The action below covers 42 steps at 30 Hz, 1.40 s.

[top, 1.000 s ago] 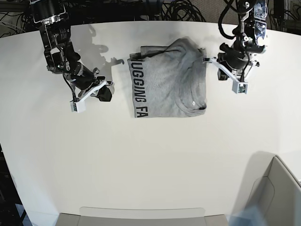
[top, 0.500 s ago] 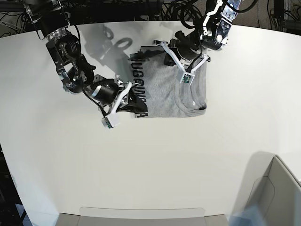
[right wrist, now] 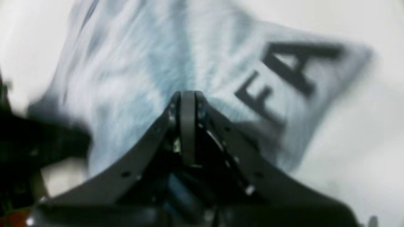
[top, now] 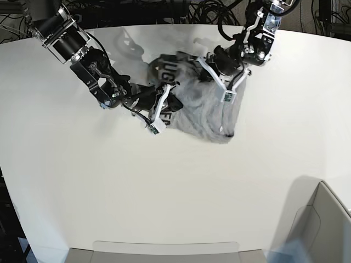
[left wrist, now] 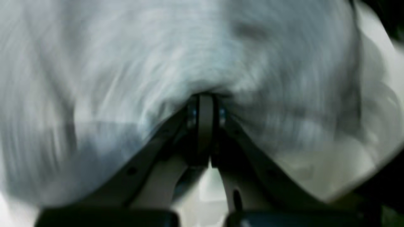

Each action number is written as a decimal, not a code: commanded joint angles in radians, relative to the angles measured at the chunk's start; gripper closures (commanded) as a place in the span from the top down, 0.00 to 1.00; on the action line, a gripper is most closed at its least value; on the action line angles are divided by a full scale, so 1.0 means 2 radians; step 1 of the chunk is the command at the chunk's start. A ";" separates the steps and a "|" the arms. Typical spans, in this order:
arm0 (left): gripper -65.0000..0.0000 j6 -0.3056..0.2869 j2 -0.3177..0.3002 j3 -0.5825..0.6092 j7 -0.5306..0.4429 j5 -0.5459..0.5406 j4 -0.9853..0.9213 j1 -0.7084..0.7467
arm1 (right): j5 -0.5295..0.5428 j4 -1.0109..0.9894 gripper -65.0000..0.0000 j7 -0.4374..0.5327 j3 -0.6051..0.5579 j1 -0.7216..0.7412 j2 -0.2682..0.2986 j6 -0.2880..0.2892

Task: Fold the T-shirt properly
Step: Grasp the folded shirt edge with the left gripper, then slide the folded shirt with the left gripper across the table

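Note:
The heather-grey T-shirt [top: 198, 109] lies folded but rumpled at the back middle of the white table [top: 82, 181]. Parts of its black lettering [top: 166, 70] show along its left edge. My right gripper [top: 171, 104] is shut, with its tips pressed into that left edge. In the right wrist view its closed fingertips [right wrist: 187, 96] touch the grey cloth [right wrist: 126, 63] beside the letters "FA" [right wrist: 284, 72]. My left gripper [top: 210, 70] is shut too and rests on the shirt's upper right part. Its closed tips [left wrist: 205, 99] dig into blurred grey fabric [left wrist: 126, 63].
A cardboard box [top: 323, 224] stands at the front right corner. A pale tray edge [top: 164, 249] runs along the table's front. Cables [top: 208, 11] hang behind the far edge.
Both arms have swung in from the sides onto the shirt. The shirt, flat a second ago, is now bunched and its lower edge skewed. Both grippers stayed shut.

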 commanded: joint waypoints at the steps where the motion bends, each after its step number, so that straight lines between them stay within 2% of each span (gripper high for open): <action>1: 0.00 0.018 -0.018 -0.010 0.006 0.031 -0.010 -0.017 | 0.004 0.014 0.00 -0.008 -0.001 -0.007 0.007 0.008; 4: 0.00 0.018 -0.038 -0.012 0.007 0.031 -0.043 -0.059 | 0.004 0.038 0.00 -0.008 -0.002 -0.037 0.015 0.008; 8: 0.00 0.018 -0.042 -0.011 0.007 0.031 -0.096 -0.121 | 0.002 0.072 0.00 -0.007 -0.002 -0.077 0.022 0.008; 12: 0.00 0.019 -0.041 -0.013 0.008 0.030 -0.112 -0.160 | -0.045 0.105 0.00 -0.003 0.004 -0.097 0.018 -0.002; 15: 0.00 0.020 -0.041 -0.023 0.008 0.030 -0.088 -0.161 | -0.087 0.155 0.00 0.010 0.004 -0.105 0.019 -0.056; 17: 0.00 0.020 -0.039 -0.063 0.008 0.030 -0.059 -0.150 | -0.117 0.191 0.00 0.039 0.004 -0.113 0.029 -0.088; 21: 0.00 0.019 -0.004 -0.139 0.004 0.029 0.030 -0.100 | -0.139 0.240 0.00 0.074 0.009 -0.124 0.058 -0.150; 24: 0.00 0.018 0.026 -0.145 0.001 0.029 0.087 -0.063 | -0.139 0.247 0.00 0.075 0.046 -0.142 0.072 -0.191; 27: 0.00 0.018 0.055 -0.119 -0.008 0.029 0.099 -0.040 | -0.139 0.246 0.00 0.073 0.100 -0.169 0.071 -0.193; 31: 0.00 0.020 0.074 -0.056 -0.113 0.031 0.093 -0.004 | -0.139 0.246 0.00 0.072 0.176 -0.214 0.072 -0.193; 33: 0.00 0.043 0.074 -0.033 -0.161 0.045 0.087 0.006 | -0.139 0.245 0.00 0.072 0.199 -0.232 0.073 -0.190; 36: 0.00 0.089 0.075 0.001 -0.215 0.090 0.055 0.009 | -0.139 0.245 0.00 0.072 0.237 -0.263 0.073 -0.151; 38: 0.00 0.094 0.075 0.018 -0.241 0.104 0.015 0.006 | -0.139 0.244 0.00 0.072 0.266 -0.283 0.068 -0.122; 42: 0.00 0.095 0.081 0.021 -0.294 0.103 -0.060 0.005 | -0.139 0.244 0.00 0.072 0.309 -0.312 0.051 -0.092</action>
